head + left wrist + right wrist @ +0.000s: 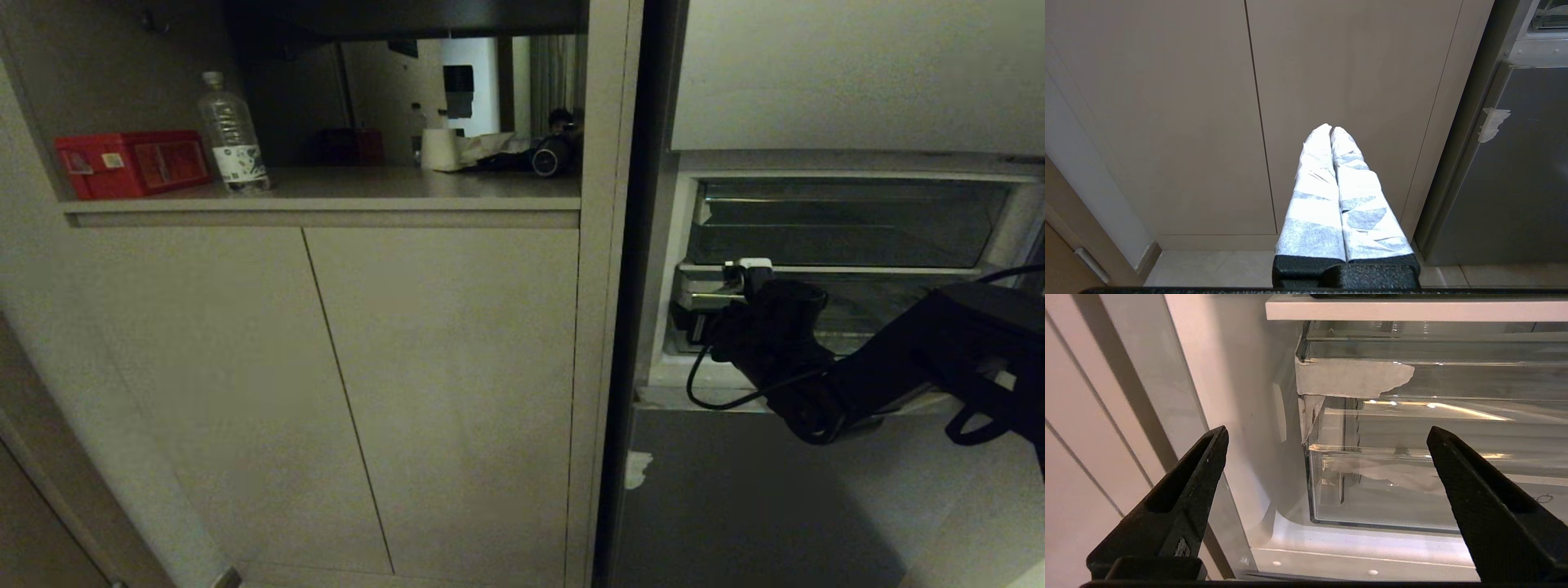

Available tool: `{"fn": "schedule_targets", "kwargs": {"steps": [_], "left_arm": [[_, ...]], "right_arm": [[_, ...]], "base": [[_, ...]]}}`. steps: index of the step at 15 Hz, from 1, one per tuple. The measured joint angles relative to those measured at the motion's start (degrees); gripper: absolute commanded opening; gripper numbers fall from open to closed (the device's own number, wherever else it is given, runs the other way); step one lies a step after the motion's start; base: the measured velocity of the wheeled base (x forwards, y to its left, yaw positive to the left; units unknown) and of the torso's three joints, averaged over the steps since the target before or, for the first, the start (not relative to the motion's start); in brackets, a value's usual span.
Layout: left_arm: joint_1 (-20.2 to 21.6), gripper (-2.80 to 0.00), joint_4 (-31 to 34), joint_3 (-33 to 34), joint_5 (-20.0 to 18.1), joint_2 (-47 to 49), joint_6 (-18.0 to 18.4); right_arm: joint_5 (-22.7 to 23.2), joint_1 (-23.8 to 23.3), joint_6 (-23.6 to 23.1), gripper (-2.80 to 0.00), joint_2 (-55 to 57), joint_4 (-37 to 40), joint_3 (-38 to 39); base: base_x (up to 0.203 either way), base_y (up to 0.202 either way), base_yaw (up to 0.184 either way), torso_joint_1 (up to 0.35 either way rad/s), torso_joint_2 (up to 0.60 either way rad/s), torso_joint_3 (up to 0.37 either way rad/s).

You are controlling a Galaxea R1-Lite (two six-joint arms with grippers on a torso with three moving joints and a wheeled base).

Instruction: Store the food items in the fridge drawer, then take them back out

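Black fingers point(1180, 498) of our right gripper point(1327, 435) frame the right wrist view, spread wide with nothing between them. Ahead of them sits the fridge drawer point(1412, 486), a clear bin low in the open fridge point(849, 269), its front wall facing us and its near corner patched with pale tape point(1351, 377). In the head view the right gripper point(739, 286) has reached to the drawer's left end, close to its front edge; we cannot tell whether it touches.

We judge this to be the opening step: the drawer looks pushed in, and no food items show in any view. Next we would need to hook or pinch the front rim and draw it straight out toward us.

Its long axis runs across the fridge, side to side, with the open top upward, so the pull goes across that axis.

Our left gripper point(1332, 130) hangs parked before the cabinet doors point(1208, 114), its wrapped fingers pressed together.
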Motion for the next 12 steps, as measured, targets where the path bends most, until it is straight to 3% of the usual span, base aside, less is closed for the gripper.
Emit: {"fn": "schedule_targets", "kwargs": {"steps": [12], "left_arm": [[0.0, -2.80, 0.0, 0.0, 0.0, 0.0, 0.0]], "right_arm": [[-0.4, -2.0, 0.3, 0.00, 2.0, 0.1, -3.1]], "base": [[0.000, 0.000, 0.000, 0.000, 0.00, 0.000]]}}
